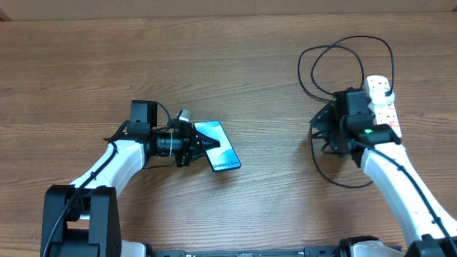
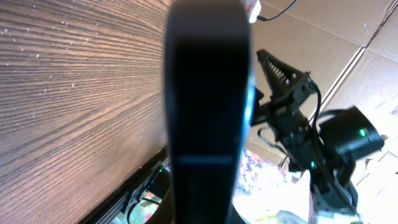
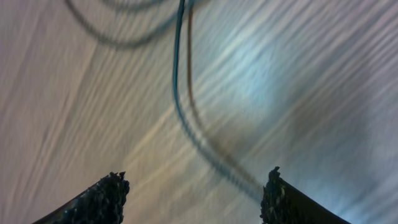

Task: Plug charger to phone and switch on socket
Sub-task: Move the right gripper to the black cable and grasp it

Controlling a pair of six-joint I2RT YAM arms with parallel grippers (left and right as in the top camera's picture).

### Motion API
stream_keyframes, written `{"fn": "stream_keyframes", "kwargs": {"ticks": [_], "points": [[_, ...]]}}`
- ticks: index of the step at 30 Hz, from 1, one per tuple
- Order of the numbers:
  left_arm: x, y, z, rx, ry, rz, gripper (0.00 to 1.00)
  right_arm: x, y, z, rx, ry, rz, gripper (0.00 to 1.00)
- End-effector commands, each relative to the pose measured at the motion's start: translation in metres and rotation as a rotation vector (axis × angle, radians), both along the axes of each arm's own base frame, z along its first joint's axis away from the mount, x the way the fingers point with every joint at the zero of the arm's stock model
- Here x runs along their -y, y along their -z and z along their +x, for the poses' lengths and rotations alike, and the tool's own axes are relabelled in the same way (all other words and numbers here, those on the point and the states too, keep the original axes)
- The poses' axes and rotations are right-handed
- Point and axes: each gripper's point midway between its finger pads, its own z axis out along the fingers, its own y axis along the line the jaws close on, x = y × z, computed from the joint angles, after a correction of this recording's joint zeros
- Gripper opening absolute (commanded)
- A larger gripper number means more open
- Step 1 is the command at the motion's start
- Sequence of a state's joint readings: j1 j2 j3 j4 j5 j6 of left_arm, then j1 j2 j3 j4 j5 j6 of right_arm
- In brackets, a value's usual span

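Charger cable (image 3: 176, 81) runs lengthwise away from the right arm's fingers (image 3: 99, 199), which hang spread apart just above it, gripping nothing, beside the socket (image 1: 382, 100) at the right of the desk (image 1: 271, 86). Well apart to the left, the phone (image 1: 220, 148) lies angled, one long side seemingly clamped in the left arm's fingers (image 1: 189, 146), which are closed. The right arm is nearer the cable.

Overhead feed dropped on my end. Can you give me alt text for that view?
Left hand grips the blue-screened phone left of centre. The right hand hovers open over the looped black charger cable, beside the white power strip.
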State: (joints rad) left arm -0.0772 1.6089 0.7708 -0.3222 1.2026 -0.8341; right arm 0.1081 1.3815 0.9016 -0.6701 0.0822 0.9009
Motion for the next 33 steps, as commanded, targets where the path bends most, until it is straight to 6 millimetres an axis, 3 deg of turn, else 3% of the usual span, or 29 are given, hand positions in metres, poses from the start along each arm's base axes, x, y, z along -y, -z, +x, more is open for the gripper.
{"fn": "stream_keyframes", "kwargs": {"ticks": [1,7,17,22,24,30,33], "points": [[0.001,-0.013,0.002,0.042,0.023,-0.047,0.04,0.016,0.004,0.016,0.014,0.014,-0.002,0.68],[0.001,-0.013,0.002,0.042,0.022,-0.047,0.04,0.008,0.032,0.036,-0.002,-0.007,0.146,0.62],[0.001,-0.013,0.002,0.042,0.023,-0.047,0.04,0.008,0.069,0.056,-0.009,-0.023,0.139,0.62],[0.001,-0.013,0.002,0.042,0.022,-0.047,0.04,0.008,0.079,0.067,0.011,-0.021,0.14,0.54],[0.001,-0.013,0.002,0.042,0.022,-0.046,0.04,0.008,0.083,0.07,0.013,-0.02,0.14,0.48],[0.001,-0.012,0.002,0.036,0.018,-0.043,0.04,0.006,0.086,0.071,0.014,-0.024,0.149,0.16],[0.001,-0.012,0.002,0.035,0.018,-0.044,0.04,-0.003,0.085,0.067,0.0,-0.055,0.196,0.04]]}}
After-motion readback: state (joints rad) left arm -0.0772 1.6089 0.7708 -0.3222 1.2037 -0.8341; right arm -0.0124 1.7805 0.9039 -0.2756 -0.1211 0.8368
